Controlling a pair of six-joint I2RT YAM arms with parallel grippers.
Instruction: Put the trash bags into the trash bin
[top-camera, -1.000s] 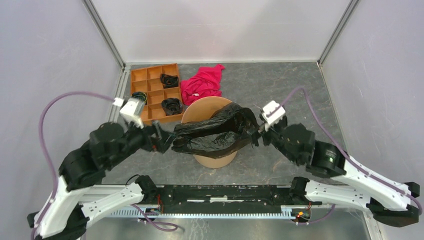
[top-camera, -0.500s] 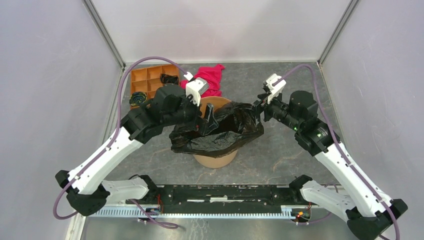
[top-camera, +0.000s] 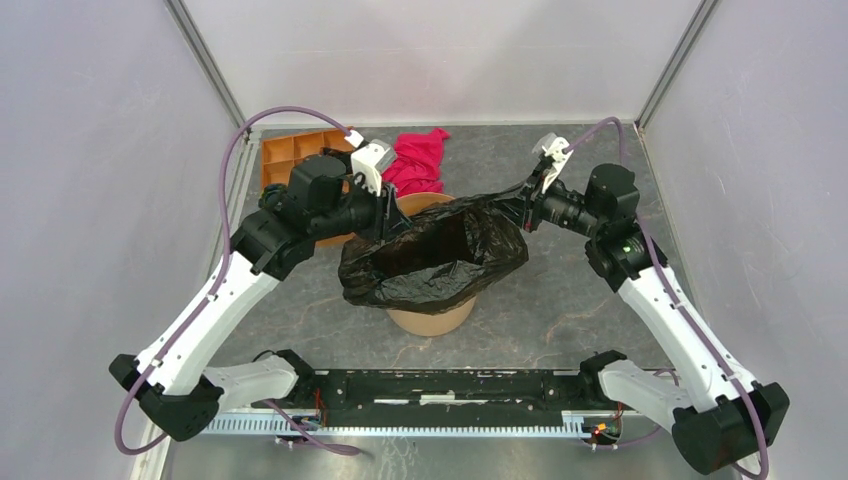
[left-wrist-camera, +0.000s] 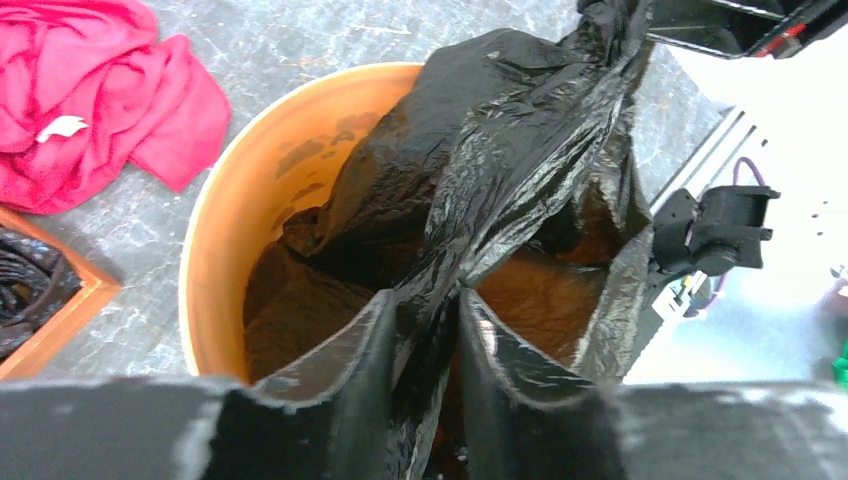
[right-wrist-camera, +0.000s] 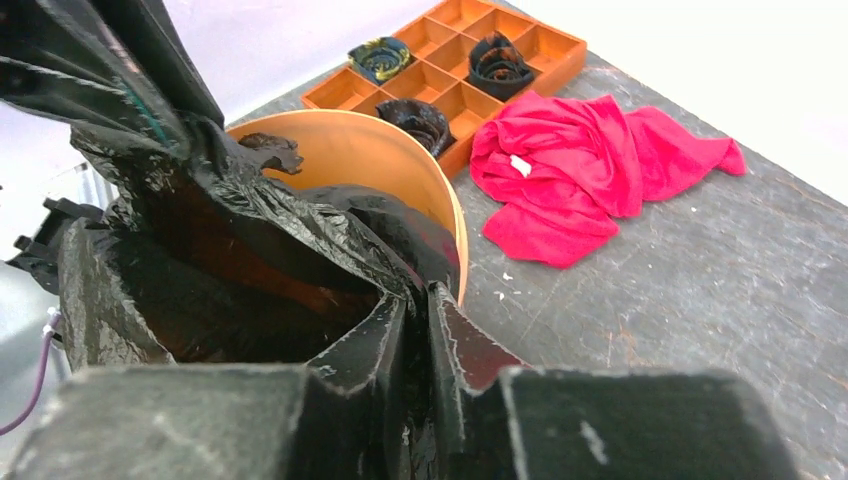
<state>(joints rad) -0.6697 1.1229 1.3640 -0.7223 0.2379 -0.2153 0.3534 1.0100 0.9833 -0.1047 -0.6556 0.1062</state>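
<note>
In the centre of the overhead frame, a large glossy black plastic trash bag (top-camera: 435, 255) hangs open-mouthed over a round orange-brown bin (top-camera: 430, 318). The bag drapes across the bin's near rim and hides most of it. The left gripper (top-camera: 400, 218) holds the bag's upper-left edge and the right gripper (top-camera: 517, 210) its upper-right edge. The bag's long axis therefore runs left to right between them, with the bin directly beneath and about equally near to both arms.

The wrist views show the grips up close: each gripper's fingers are pressed together on a fold of film. The left wrist view also shows the bag sagging inside the bin's wall. The right wrist view shows a red-pink cloth (right-wrist-camera: 590, 160) and a flat orange compartment tray (right-wrist-camera: 455, 55) holding dark rolled bundles (right-wrist-camera: 497, 62), possibly more bags. Lowering both edges together looks like the next need.
</note>
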